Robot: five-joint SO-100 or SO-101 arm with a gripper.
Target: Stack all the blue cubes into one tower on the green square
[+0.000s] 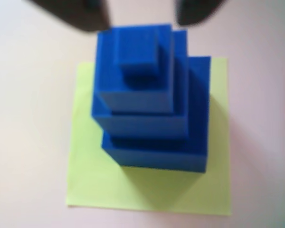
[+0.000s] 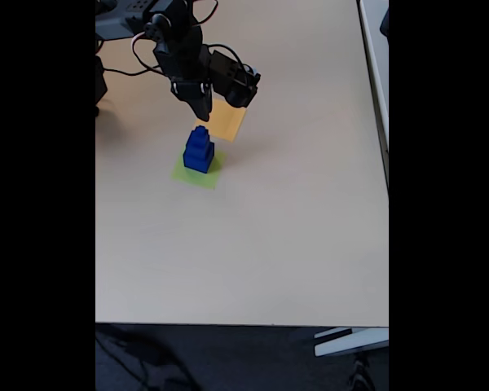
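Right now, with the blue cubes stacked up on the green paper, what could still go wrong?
1. The gripper hangs just above the tower, its dark fingers close to the small top cube; a sideways pull-away could clip it.
2. In the wrist view the cubes look offset toward one corner, not centred, so a light knock may topple the upper ones.
3. The green square is loose paper and could slide.

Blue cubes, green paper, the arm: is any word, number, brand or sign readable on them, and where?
None can be read.
Blue cubes: plain faces, no print.
Green square: blank.
Orange-yellow square: blank.
Arm: black, too small and blurred to show any label.
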